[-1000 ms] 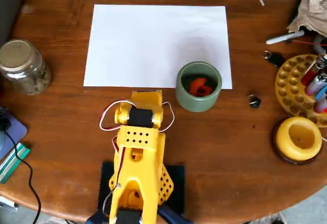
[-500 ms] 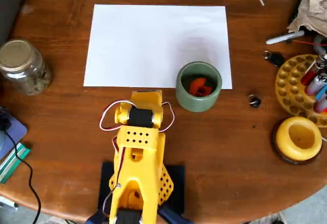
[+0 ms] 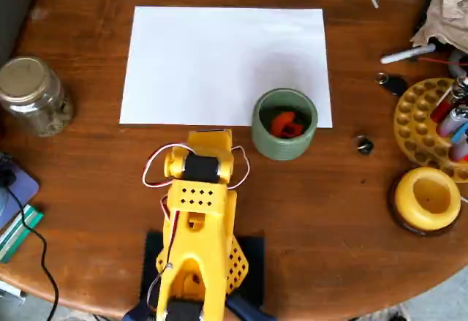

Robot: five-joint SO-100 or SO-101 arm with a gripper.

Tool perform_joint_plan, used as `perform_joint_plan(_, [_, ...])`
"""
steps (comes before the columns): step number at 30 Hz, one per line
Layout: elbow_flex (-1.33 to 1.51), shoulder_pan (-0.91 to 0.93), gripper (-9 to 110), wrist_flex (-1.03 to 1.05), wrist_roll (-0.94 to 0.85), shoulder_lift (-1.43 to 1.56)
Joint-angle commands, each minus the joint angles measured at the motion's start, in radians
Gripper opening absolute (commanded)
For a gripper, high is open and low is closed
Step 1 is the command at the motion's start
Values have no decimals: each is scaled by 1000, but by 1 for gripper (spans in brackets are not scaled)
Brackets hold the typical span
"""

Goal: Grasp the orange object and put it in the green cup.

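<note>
The orange object [image 3: 287, 124] lies inside the green cup [image 3: 265, 140], down in its dark inside. The cup stands upright on the wooden table, on the front right corner of a white paper sheet [image 3: 219, 61]. My yellow arm [image 3: 199, 204] is folded back at the front middle of the table, to the left of the cup and apart from it. Its wrist end [image 3: 208, 144] points down near the sheet's front edge. The gripper's fingers are hidden beneath the arm, so I cannot tell whether they are open or shut.
A glass jar [image 3: 33, 94] stands at the left. A yellow round holder [image 3: 428, 198] and a yellow pen rack [image 3: 431, 120] stand at the right. A small dark screw [image 3: 364, 145] lies right of the cup. Cables and clutter lie along the left and back edges.
</note>
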Motion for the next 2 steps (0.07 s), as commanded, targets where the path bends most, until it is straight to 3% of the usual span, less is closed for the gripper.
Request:
perform_joint_plan(1, [0, -2, 0, 6, 3, -6])
perform_joint_plan(2, [0, -2, 0, 6, 3, -6])
